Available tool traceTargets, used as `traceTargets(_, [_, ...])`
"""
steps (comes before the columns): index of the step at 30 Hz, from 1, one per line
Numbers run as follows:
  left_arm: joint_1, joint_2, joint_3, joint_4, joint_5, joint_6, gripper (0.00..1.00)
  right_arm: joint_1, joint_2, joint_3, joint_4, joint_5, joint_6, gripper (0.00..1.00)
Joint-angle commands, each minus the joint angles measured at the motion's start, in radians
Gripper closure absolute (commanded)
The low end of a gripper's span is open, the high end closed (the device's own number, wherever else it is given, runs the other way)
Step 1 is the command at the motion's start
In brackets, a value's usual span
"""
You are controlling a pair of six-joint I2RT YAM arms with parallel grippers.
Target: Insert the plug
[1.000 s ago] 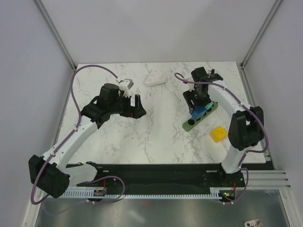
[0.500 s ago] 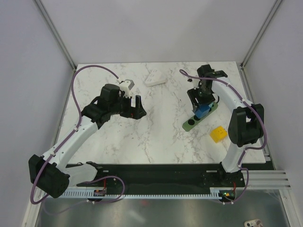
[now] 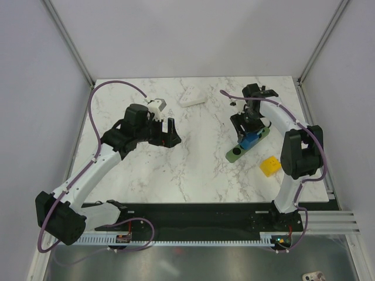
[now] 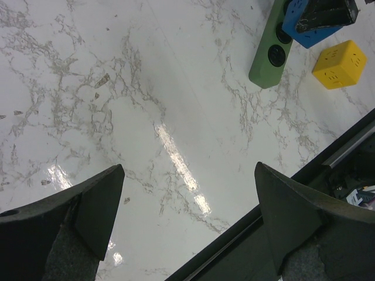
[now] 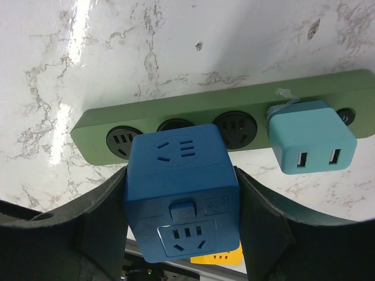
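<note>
Wrist view shows right gripper (image 5: 183,202) clamping plug (image 5: 180,170), seemingly unseated; overhead, left gripper (image 3: 166,133) wide

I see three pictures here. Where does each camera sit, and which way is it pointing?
Top view: fixed high behind the arms, looking down on the whole table; both arms show, with left end effector and right end effector.
Left wrist: on the left arm, looking down at bare marble; its open fingers frame the bottom.
Right wrist: on the right arm, looking down at the green power strip; its fingers clamp the blue plug.
Shared: all three show strip, plug and yellow block.
</note>
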State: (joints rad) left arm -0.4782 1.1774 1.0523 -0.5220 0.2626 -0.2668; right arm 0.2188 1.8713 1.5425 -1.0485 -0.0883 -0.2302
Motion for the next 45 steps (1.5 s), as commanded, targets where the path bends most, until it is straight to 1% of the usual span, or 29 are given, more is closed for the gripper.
traceTargets(1, [-0.002, -0.009, -0.002, 0.033, -0.005, 0.038, 0.0, 0.002, 0.0, -0.013, 0.024, -0.027, -0.017, 1.0])
traceTargets(5, [-0.002, -0.01, 0.0, 0.033, -0.003, 0.038, 0.0, 0.002, 0.006, -0.028, 0.041, -0.047, -0.02, 1.0])
traceTargets(14, [-0.003, -0.016, -0.002, 0.033, -0.006, 0.041, 0.0, 0.01, 0.015, -0.051, 0.079, -0.008, -0.027, 1.0])
traceTargets(19, [-0.003, -0.015, -0.002, 0.033, -0.005, 0.041, 0.0, 0.019, -0.011, -0.074, 0.108, 0.012, -0.034, 1.0])
traceTargets(28, [-0.003, -0.01, -0.002, 0.033, 0.0, 0.041, 0.0, 0.024, -0.058, -0.068, 0.111, 0.021, -0.031, 1.0])
traceTargets(32, [-0.003, -0.009, -0.002, 0.033, 0.003, 0.04, 0.0, 0.022, -0.101, -0.081, 0.133, 0.042, -0.028, 1.0])
traceTargets(35, [-0.005, -0.007, -0.002, 0.034, 0.006, 0.04, 0.0, 0.024, -0.154, -0.139, 0.206, 0.061, -0.005, 1.0])
traceTargets(40, [-0.008, -0.009, 0.0, 0.033, 0.012, 0.038, 0.0, 0.021, -0.271, -0.295, 0.399, 0.006, -0.006, 1.0])
traceTargets(41, [-0.011, -0.009, 0.0, 0.033, 0.013, 0.038, 0.0, 0.017, -0.302, -0.341, 0.415, 0.002, -0.012, 1.0])
traceTargets(45, [-0.017, -0.012, -0.002, 0.034, 0.013, 0.038, 0.0, -0.001, -0.33, -0.392, 0.446, -0.033, -0.021, 1.0])
